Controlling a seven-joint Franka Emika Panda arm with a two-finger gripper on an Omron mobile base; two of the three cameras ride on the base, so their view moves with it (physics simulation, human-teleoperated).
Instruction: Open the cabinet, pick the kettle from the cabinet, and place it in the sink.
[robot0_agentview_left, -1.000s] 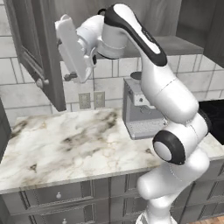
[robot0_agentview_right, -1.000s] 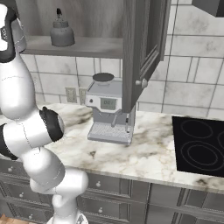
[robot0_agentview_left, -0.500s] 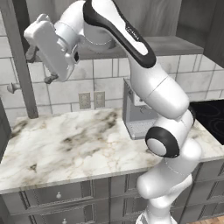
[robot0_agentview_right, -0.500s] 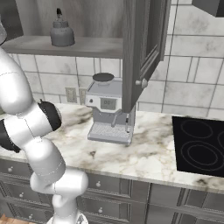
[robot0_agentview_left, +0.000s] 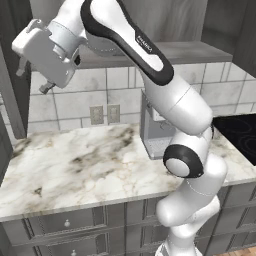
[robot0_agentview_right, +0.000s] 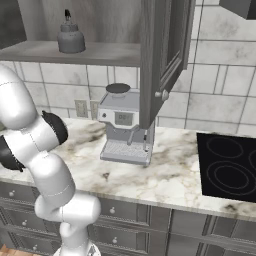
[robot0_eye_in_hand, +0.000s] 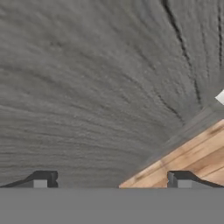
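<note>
Dark grey, the kettle is sitting on the opened cabinet shelf above the coffee machine, while the gripper, spread wide and empty, is hanging left of that shelf, risking clipping the left door when reaching in.

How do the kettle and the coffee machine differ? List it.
The kettle is small, rounded and dark grey; the coffee machine is boxy, silver and much larger. The kettle sits on the cabinet shelf; the coffee machine stands on the marble counter below. Both stand upright and untouched.
</note>
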